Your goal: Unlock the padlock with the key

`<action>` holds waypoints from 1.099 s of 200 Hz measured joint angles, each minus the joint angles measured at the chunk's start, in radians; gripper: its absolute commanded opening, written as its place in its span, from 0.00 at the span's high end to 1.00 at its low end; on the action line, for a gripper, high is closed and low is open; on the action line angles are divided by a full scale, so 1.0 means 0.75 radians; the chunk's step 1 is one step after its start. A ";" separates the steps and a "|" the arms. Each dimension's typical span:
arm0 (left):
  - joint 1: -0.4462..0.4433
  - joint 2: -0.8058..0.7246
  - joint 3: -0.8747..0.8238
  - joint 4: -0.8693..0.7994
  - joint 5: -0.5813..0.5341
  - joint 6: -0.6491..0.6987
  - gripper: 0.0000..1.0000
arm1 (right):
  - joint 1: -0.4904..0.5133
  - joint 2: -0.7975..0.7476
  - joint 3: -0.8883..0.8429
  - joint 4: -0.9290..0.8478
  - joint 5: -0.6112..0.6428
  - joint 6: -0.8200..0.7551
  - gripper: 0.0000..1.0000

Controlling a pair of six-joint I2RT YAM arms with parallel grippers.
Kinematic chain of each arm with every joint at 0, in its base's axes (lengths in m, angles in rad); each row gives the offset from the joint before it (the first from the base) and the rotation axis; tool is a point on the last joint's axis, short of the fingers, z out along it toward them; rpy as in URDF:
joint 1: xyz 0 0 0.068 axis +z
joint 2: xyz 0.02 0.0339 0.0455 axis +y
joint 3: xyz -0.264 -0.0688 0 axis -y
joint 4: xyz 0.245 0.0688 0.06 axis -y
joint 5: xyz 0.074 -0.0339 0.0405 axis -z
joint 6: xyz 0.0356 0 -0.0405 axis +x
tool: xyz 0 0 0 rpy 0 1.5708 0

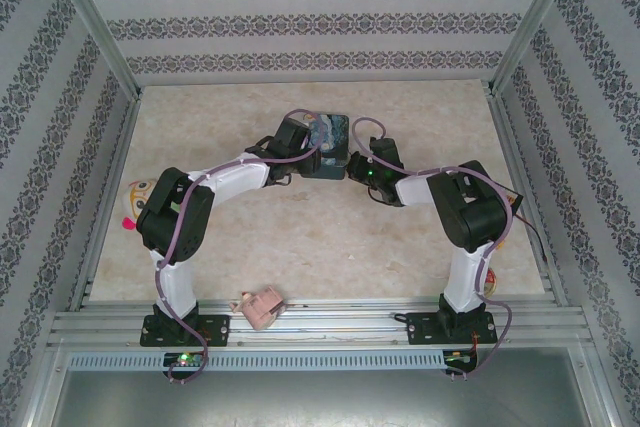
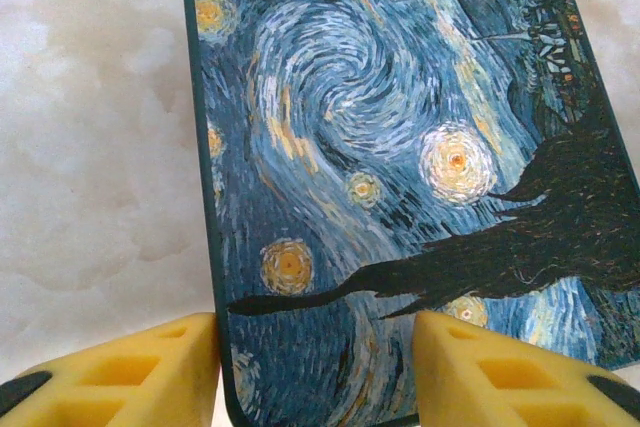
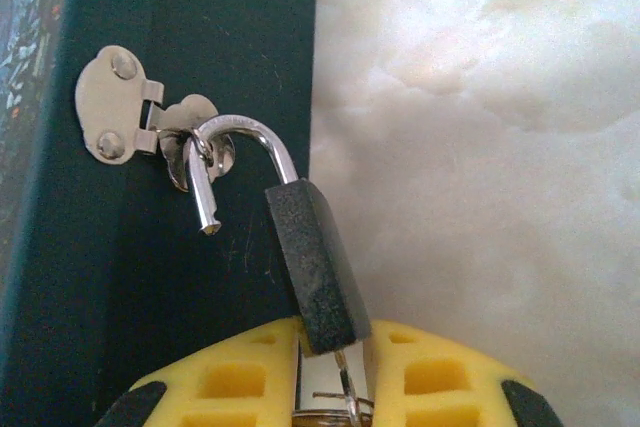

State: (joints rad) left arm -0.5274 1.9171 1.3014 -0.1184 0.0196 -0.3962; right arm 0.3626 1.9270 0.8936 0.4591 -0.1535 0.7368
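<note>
Three patterned walls (image 1: pixel 320 27) enclose pale marbled table (image 1: pixel 330 242)

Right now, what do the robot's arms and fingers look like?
The left arm and right arm have white links, chunky black joints and looping mauve cables. Small green lights glow at the bases. The fingers are yellow blocks with rectangular cut-outs and black parts at the outer sides.

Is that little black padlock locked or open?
Open. The padlock has one shackle end hanging free of its body, looped through the hasp.
</note>
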 measured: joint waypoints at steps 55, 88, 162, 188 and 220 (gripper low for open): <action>0.036 -0.017 -0.022 0.012 0.060 0.034 0.53 | -0.001 -0.260 -0.155 -0.130 0.035 -0.090 0.67; 0.065 -0.017 -0.022 0.011 0.108 0.062 0.52 | -0.001 -0.332 -0.173 -0.206 0.027 -0.184 0.66; 0.096 -0.017 -0.022 0.009 0.160 0.085 0.52 | 0.003 -0.132 0.138 -0.471 0.023 -0.309 0.50; 0.102 -0.017 -0.022 0.007 0.174 0.093 0.52 | 0.018 -0.047 0.230 -0.539 0.072 -0.341 0.49; 0.106 -0.017 -0.020 0.004 0.180 0.097 0.52 | 0.020 0.025 0.281 -0.589 0.089 -0.363 0.49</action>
State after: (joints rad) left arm -0.4480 1.9041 1.2865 -0.1158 0.1547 -0.3233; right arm 0.3779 1.9457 1.1046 0.0174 -0.0868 0.4648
